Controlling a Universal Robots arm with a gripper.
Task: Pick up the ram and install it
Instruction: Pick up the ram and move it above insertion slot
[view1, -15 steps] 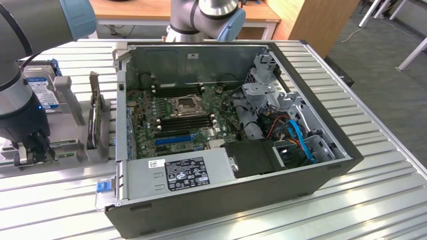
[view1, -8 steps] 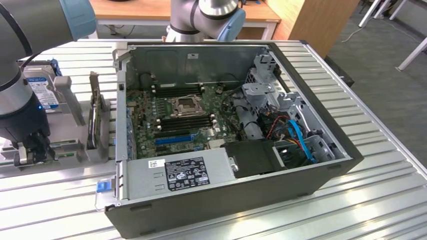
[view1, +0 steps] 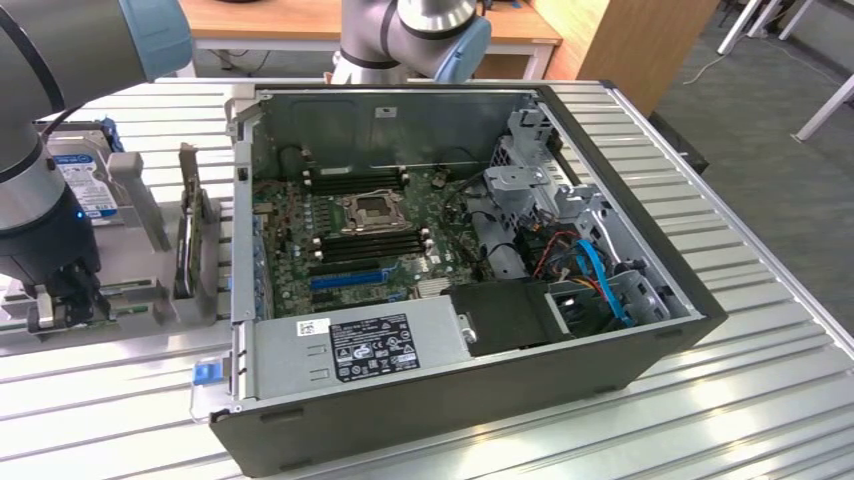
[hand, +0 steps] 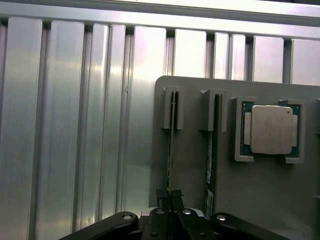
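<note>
A thin green ram (hand: 170, 150) stands on edge in a slot of the grey holder (hand: 192, 165). My gripper (hand: 169, 196) is down over the near end of this stick, its two black fingers pressed close on either side of it. A second ram stick (hand: 210, 160) stands in the neighbouring slot. In the exterior view my gripper (view1: 64, 300) hangs low over the holder (view1: 140, 300) at the exterior view's left, beside the open computer case (view1: 467, 390). The motherboard (view1: 360, 215) lies inside with black memory slots (view1: 371, 246) below the processor socket.
A processor chip (hand: 270, 129) rests in a pocket of the holder. A hard drive (view1: 78, 180) and an upright expansion card (view1: 194, 235) stand in the fixture near my arm. A blue slot (view1: 350, 278), the power supply (view1: 360, 345) and cables (view1: 594, 270) fill the case. The table (view1: 747, 400) is ribbed metal.
</note>
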